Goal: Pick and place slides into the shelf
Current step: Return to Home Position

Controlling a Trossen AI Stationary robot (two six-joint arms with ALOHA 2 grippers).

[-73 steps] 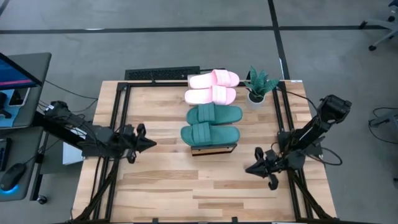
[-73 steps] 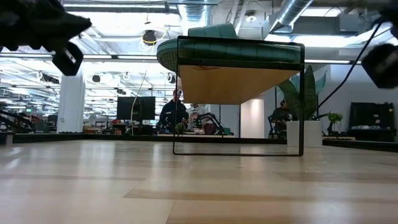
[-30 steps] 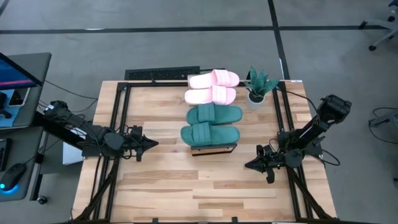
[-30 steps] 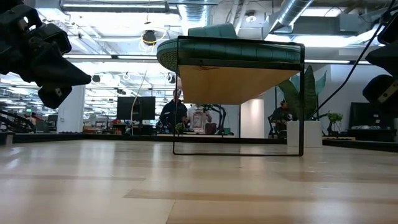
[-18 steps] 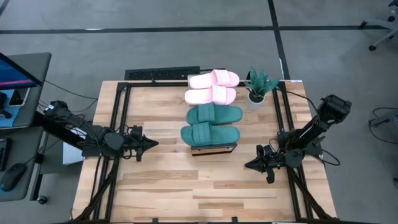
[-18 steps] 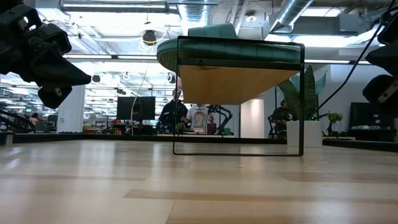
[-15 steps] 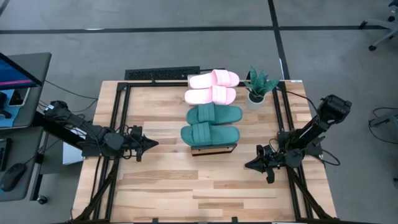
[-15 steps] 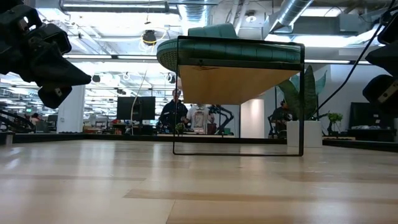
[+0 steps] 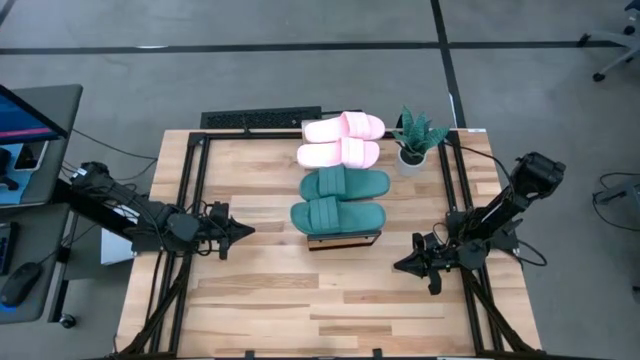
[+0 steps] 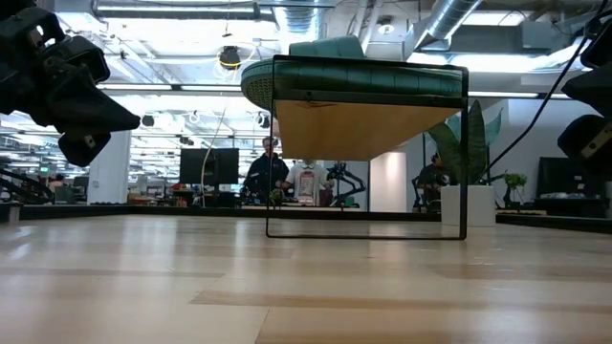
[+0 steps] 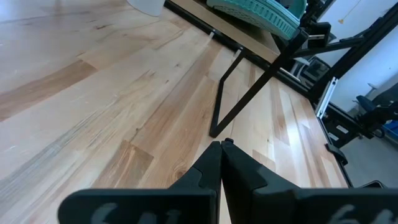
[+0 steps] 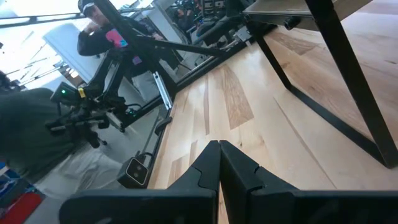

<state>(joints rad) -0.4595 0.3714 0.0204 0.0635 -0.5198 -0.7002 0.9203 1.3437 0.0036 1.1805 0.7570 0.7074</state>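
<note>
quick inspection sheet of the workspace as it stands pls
surface: wood-plank table, nothing spilled seen
job's things: pink slides and teal slides lie side by side on the shelf
clutter: potted plant on the table beside the pink slides
grippers: left gripper and right gripper sit either side of the shelf, fingers shut, holding nothing
cables: cables run along the arms, none on the shelf
surroundings: keyboard at the far edge, monitor off the left side, person beyond the table
</note>
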